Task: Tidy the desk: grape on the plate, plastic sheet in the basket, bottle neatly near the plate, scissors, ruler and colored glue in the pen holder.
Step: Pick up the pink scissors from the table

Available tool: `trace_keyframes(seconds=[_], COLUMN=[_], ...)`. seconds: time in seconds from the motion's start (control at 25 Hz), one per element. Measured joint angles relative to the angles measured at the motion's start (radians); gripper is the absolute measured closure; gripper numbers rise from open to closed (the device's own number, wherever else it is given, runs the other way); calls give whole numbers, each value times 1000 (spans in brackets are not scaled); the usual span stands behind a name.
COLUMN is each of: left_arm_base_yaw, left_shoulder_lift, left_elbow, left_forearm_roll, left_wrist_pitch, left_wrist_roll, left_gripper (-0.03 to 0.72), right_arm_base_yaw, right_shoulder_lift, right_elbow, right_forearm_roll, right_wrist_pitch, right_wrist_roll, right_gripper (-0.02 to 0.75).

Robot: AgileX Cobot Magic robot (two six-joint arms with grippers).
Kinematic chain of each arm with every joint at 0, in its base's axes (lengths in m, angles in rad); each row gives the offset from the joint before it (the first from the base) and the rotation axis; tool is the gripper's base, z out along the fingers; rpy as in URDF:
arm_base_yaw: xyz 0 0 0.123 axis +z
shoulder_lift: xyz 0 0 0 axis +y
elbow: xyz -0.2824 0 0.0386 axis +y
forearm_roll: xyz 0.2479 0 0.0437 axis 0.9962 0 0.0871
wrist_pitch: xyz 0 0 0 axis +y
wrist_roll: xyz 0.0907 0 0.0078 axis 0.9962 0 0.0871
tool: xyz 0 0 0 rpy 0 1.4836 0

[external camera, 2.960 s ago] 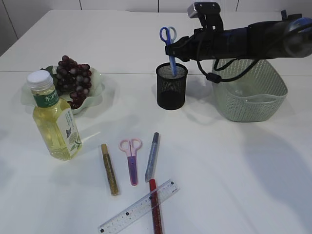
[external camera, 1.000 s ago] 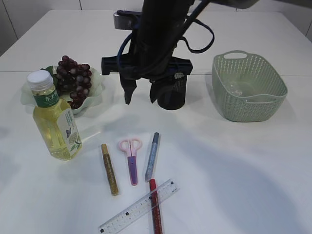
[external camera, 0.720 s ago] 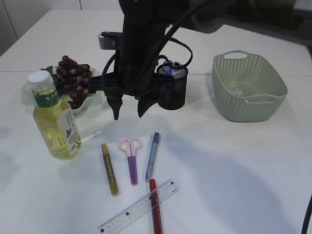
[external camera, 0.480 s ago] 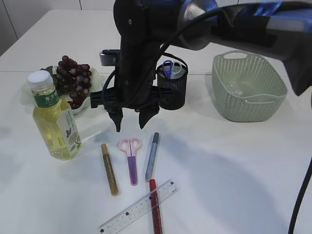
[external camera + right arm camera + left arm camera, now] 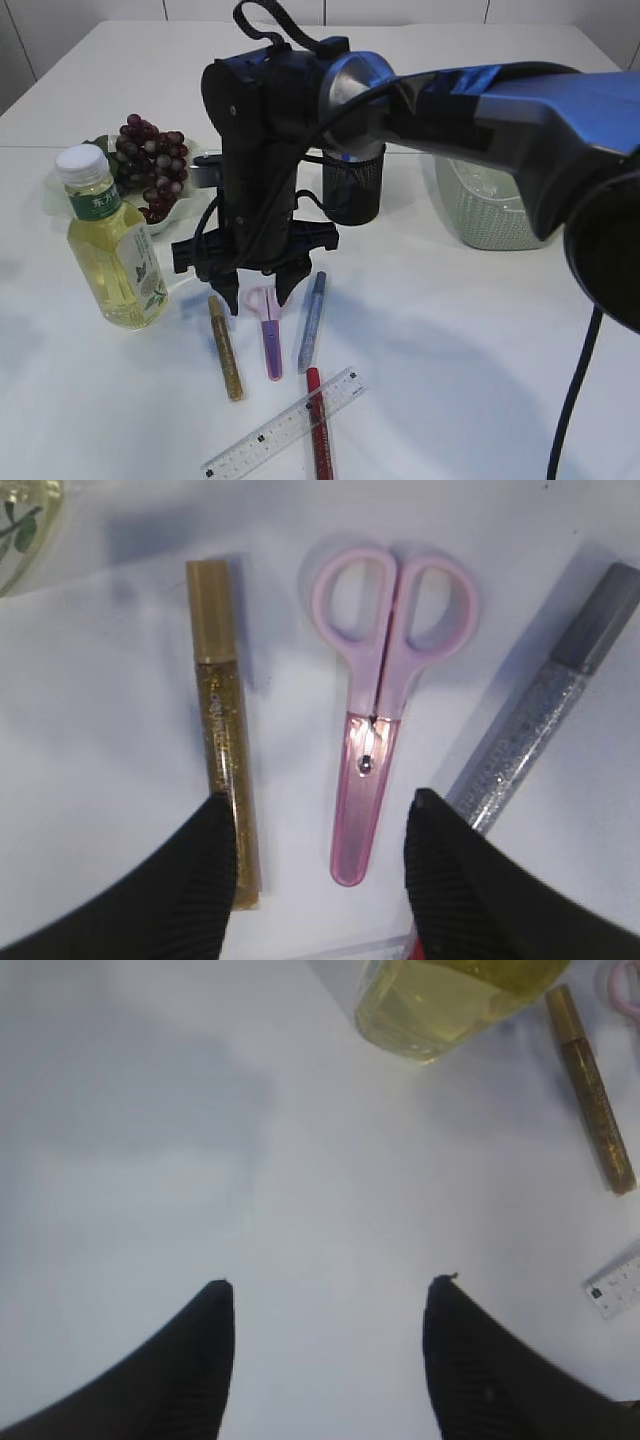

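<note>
The right arm (image 5: 420, 95) is matte black with a polished silver band at one joint and a blue panel along its forearm, black cables looping over the top and trailing off below. Its right pincer (image 5: 258, 290) ends in two dark tapered fingers (image 5: 205, 880) with finely ribbed pads, matching the left pincer (image 5: 325, 1360).

Pink scissors (image 5: 385, 695) lie between gold glitter glue (image 5: 222, 720) and silver glitter glue (image 5: 545, 715) on the white desk (image 5: 120, 810).
</note>
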Motion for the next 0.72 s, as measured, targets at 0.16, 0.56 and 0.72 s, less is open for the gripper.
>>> trace_keyframes(seconds=[0.16, 0.56, 0.72], left_arm_base_yaw=[0, 0, 0], left_shoulder_lift=[0, 0, 0], left_elbow=[0, 0, 0], left_forearm_roll=[-8, -10, -14], left_wrist_pitch=[0, -4, -7], left_wrist_roll=[0, 0, 0], left_gripper=[253, 253, 253], right_arm_base_yaw=[0, 0, 0], right_shoulder_lift=[21, 54, 54], right_elbow=[0, 0, 0], right_forearm_roll=[-8, -18, -24], right_wrist_pitch=[0, 0, 0], right_wrist_roll=[19, 38, 40], right_gripper=[307, 307, 307])
